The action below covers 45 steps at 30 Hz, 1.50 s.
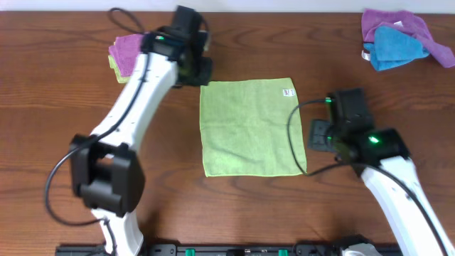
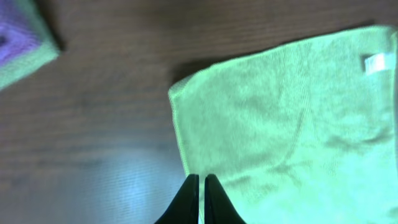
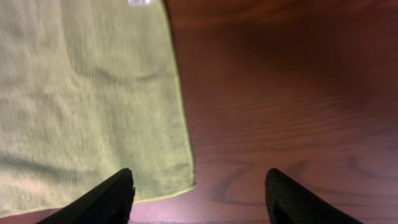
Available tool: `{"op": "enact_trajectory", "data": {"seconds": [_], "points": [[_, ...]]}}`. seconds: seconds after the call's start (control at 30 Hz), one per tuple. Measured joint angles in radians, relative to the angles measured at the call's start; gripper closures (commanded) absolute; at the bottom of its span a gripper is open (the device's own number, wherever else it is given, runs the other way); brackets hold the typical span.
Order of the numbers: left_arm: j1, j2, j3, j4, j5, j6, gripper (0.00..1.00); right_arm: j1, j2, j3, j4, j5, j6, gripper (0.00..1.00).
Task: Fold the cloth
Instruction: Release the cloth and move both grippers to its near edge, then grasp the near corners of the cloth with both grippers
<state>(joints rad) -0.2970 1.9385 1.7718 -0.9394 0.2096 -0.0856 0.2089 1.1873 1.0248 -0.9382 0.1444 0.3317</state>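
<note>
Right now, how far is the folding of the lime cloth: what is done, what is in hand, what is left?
Done: nothing yet; the cloth lies flat in one layer, its white tag showing. In hand: the left hand, shut, is above one corner, and the right hand, open, is up beside the right edge. Left: grasping and every fold.
</note>
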Motion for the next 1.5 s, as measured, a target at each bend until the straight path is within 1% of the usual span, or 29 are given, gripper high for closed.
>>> {"op": "enact_trajectory", "data": {"seconds": [0.1,0.23,0.3,0.4,0.5,0.53,0.57,0.6,0.63,0.67,0.73,0.77,0.8,0.83,1.07,1.2,1.5], "points": [[-0.006,-0.113,-0.135,0.023,-0.006,-0.036,0.94,-0.039,-0.124,-0.031,-0.008,0.003,-0.022,0.24],[-0.108,-0.333,-0.384,0.101,-0.045,-0.087,0.94,-0.070,-0.270,-0.098,-0.015,-0.022,-0.037,0.25],[-0.162,-0.484,-0.524,0.138,-0.055,-0.124,0.94,-0.077,-0.318,-0.146,-0.014,-0.050,-0.037,0.26],[-0.174,-0.669,-0.702,0.167,-0.057,-0.182,0.94,-0.079,-0.344,-0.208,-0.006,-0.092,-0.028,0.25],[-0.170,-0.772,-0.864,0.191,-0.049,-0.247,0.94,-0.079,-0.345,-0.259,0.004,-0.137,-0.005,0.26],[-0.170,-0.785,-0.907,0.195,-0.043,-0.266,0.92,-0.079,-0.345,-0.276,0.008,-0.150,0.001,0.26],[-0.170,-0.796,-0.949,0.206,-0.038,-0.283,0.88,-0.079,-0.345,-0.295,0.014,-0.159,0.007,0.26],[-0.170,-0.805,-0.994,0.222,-0.029,-0.302,0.78,-0.079,-0.345,-0.317,0.021,-0.171,0.017,0.25],[-0.170,-0.809,-1.031,0.239,-0.019,-0.314,0.64,-0.079,-0.345,-0.337,0.034,-0.181,0.025,0.24],[-0.169,-0.812,-1.055,0.262,-0.003,-0.325,0.54,-0.079,-0.345,-0.356,0.051,-0.192,0.029,0.21],[-0.170,-0.813,-1.103,0.323,0.034,-0.351,0.28,-0.079,-0.344,-0.388,0.084,-0.217,0.043,0.15],[-0.170,-0.813,-1.118,0.348,0.053,-0.359,0.09,-0.079,-0.344,-0.398,0.097,-0.226,0.046,0.12],[-0.170,-0.814,-1.135,0.373,0.075,-0.368,0.05,-0.079,-0.344,-0.409,0.107,-0.238,0.050,0.03],[-0.170,-0.814,-1.145,0.385,0.090,-0.376,0.05,-0.079,-0.344,-0.416,0.113,-0.246,0.056,0.01],[-0.170,-0.815,-1.156,0.529,0.246,-0.391,0.05,-0.079,-0.343,-0.426,0.174,-0.351,0.060,0.01],[-0.170,-0.815,-1.156,0.600,0.293,-0.396,0.04,-0.079,-0.343,-0.426,0.188,-0.439,0.060,0.01],[-0.170,-0.815,-1.156,0.579,0.350,-0.488,0.05,-0.079,-0.343,-0.426,0.205,-0.510,0.067,0.01]]}}
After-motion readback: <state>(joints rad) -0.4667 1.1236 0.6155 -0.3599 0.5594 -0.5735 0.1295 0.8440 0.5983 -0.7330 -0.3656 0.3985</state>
